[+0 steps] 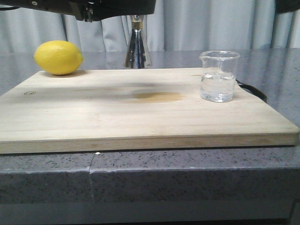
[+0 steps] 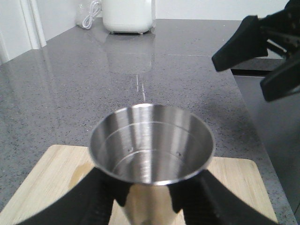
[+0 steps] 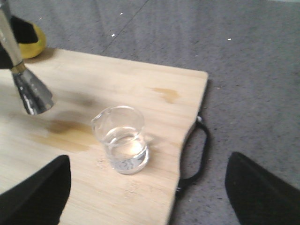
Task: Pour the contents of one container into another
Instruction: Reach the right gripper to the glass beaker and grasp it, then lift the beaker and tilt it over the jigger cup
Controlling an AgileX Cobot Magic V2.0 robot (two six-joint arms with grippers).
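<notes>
1. One jigger [image 2: 152,150], clamped in my left tool [image 2: 149,197] and held off the board [image 1: 140,112], its open cup empty.
2. One beaker [image 1: 218,76], part full of clear liquid, stands on the board's right side.
3. One lemon [image 1: 58,57] sits at the far left corner.
4. My right tool [image 3: 147,192] hangs above the beaker, fingers wide apart.
5. The beaker's markings are too faint to read, I think; no brand shows.
6. The board lies on the grey bench [image 1: 150,178].
</notes>
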